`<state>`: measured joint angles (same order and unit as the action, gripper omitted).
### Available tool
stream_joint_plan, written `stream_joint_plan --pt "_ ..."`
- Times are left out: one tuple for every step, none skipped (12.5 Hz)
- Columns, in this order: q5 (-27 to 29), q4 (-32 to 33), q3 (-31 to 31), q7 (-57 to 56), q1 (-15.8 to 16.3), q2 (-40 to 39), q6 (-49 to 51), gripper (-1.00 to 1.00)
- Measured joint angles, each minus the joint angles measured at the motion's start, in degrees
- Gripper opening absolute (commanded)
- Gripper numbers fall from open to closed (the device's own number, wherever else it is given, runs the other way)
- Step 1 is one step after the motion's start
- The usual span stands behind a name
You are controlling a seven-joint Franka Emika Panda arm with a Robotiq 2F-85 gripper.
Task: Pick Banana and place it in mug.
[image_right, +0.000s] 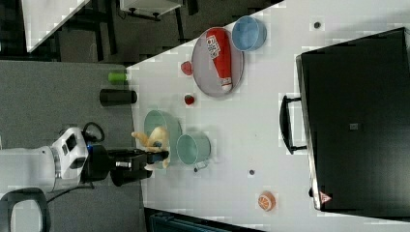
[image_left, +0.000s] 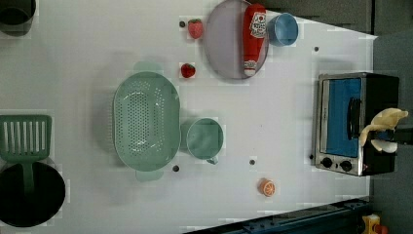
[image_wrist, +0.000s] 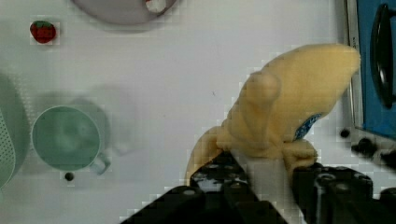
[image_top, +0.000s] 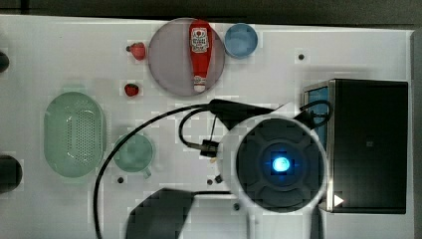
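Gripper (image_wrist: 261,175) pinching the plush banana (image_wrist: 285,112), held aloft above the desk (image_left: 272,117) near the toaster oven (image_left: 341,122); mug (image_left: 205,138) upright mid-desk, touching the green basket (image_left: 146,119); mug empty.

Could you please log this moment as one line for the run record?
phase: carrying | gripper: shut on banana | banana: lifted off table | mug: empty, upright | next: move over mug

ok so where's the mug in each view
Top view: the mug is lower left of centre, just right of the green basket.
Left view: mug near centre, right of the basket.
Right view: mug at centre, beside the basket.
Wrist view: mug beside the basket's edge.
Shared landmark: the green basket.
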<state>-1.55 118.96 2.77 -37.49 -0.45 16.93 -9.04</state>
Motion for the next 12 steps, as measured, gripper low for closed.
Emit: stream_joint_plan --pt "0.1 0.4 -1.7 2.1 -0.2 0.4 1.0 -0.38" --pt "0.4 0.7 -3.9 5.1 -0.2 0.0 0.8 -0.38" --pt "1.7 0.7 -6.5 9.0 -0.2 -1.1 0.0 -0.38" --pt "4.2 0.7 -9.6 13.2 -0.2 -2.4 -0.2 -0.38" --pt "4.6 0.2 -13.0 17.3 0.2 -4.0 0.0 -0.38" --pt "4.6 0.1 -15.9 20.6 1.0 -5.9 -0.6 -0.38" --pt "4.6 0.7 -18.5 23.6 1.8 -7.8 -1.5 -0.38" --pt "4.6 1.2 -20.8 26.4 2.9 -9.7 -3.2 -0.38" --pt "4.6 1.5 -22.8 28.8 3.9 -11.9 -6.2 -0.38" --pt "4.7 1.5 -25.3 31.5 3.9 -14.0 -10.0 -0.38" --pt "4.7 1.8 -27.3 33.9 4.0 -15.7 -13.1 -0.38" --pt "4.4 3.1 -28.5 35.6 4.5 -16.9 -17.5 -0.38"
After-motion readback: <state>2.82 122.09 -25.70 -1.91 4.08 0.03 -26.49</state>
